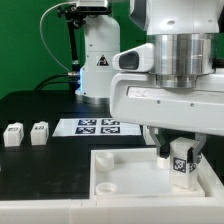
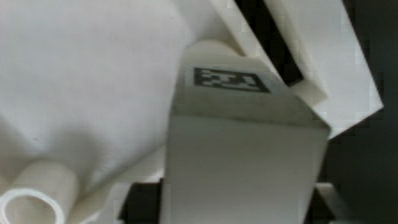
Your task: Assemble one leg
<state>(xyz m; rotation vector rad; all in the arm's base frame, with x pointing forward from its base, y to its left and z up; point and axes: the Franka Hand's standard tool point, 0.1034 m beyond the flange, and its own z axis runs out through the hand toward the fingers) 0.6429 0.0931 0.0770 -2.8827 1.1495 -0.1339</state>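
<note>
Over on the exterior view's left, two small white legs (image 1: 13, 134) (image 1: 39, 132) stand side by side on the black tabletop (image 1: 40, 165), close together, the right one close beside the marker board. Dark bare tabletop lies in front of them.

Next, toward the middle, the marker board (image 1: 98, 126) lies flat on the tabletop, just behind the big white tray (image 1: 120, 172). The tray's raised rim runs along its near and far edges. A round socket (image 1: 104, 187) sits in its near corner on the exterior view's left. The tray floor around that socket is bare.

On the exterior view's right, the hand (image 1: 178, 152) hangs low over the tray. It has its fingers (image 1: 163, 148) closed on a leg (image 1: 181, 163). The leg stands upright, with a black-and-white tag facing out. Its bottom end is down at the tray floor, close to the near edge. I cannot tell if it touches. The arm's big white body fills the space above it.

From the wrist view, the held leg (image 2: 240, 150) looks tall and close, with a tag on its side face. The round socket rim (image 2: 39, 198) shows off to one side of it, apart from it.
</note>
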